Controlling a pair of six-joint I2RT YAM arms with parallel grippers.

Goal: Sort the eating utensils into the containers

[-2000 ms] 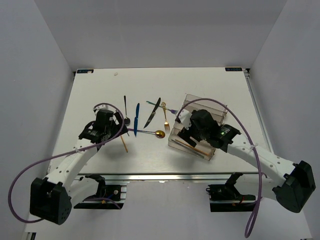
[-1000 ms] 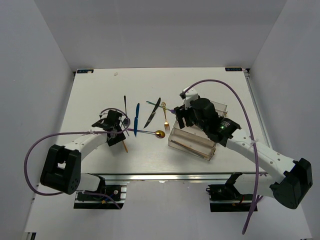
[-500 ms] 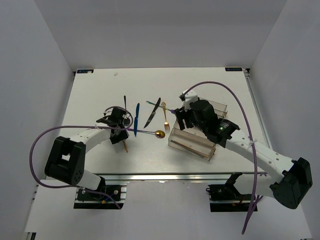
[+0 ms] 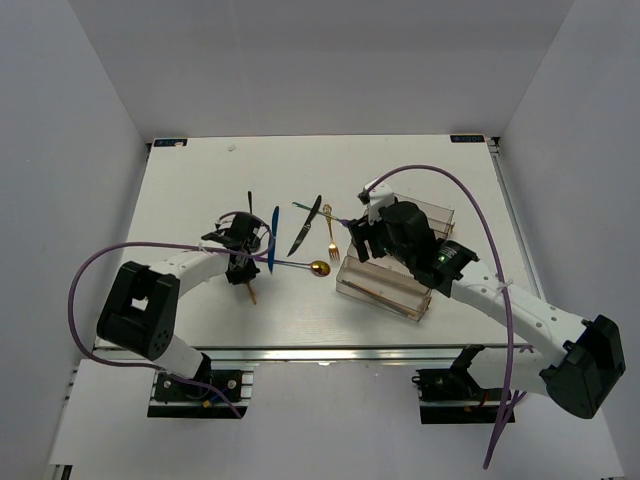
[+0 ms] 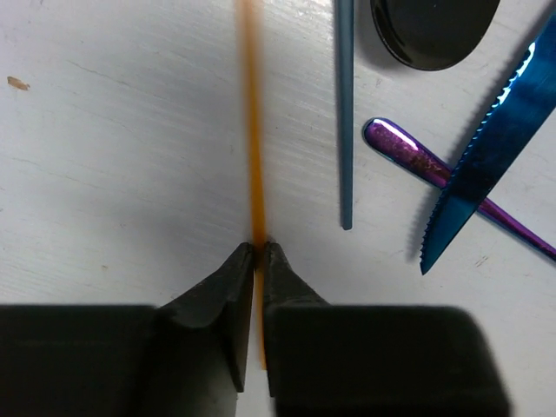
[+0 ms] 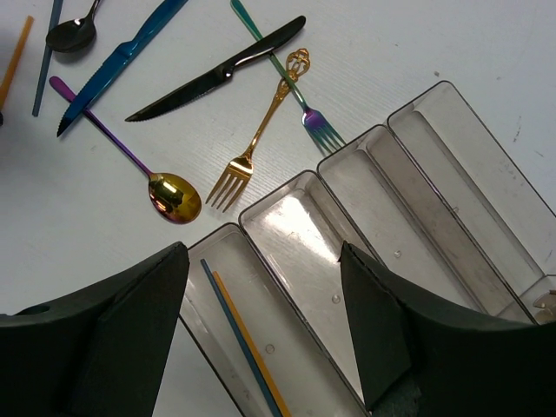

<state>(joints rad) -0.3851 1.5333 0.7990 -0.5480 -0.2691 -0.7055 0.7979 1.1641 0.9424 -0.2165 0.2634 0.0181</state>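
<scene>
Slippage was the chief danger. The left hand [image 5: 258, 261] was pinched shut on the wooden chopstick [image 5: 252, 130], a thin, smooth stick caught only at the very tips of the fingers, so it could have swivelled or dropped out once carried. Whether it had left the surface [image 5: 104, 130] could not be told. Just beside it lay the dark grey chopstick [image 5: 345, 130], with the purple-handled spoon [image 5: 408, 155] and the blue knife [image 5: 486, 156] crossing a little farther off. A sideways drag of the stick could have knocked them askew. The right hand [image 6: 261, 256] hung wide open and empty above the clear tray [image 6: 417, 208], whose nearest compartment held a chopstick pair [image 6: 239, 339]. A long stick brought in crooked might have bridged the divider walls instead of dropping in, and the two arms could have crowded each other there.
</scene>
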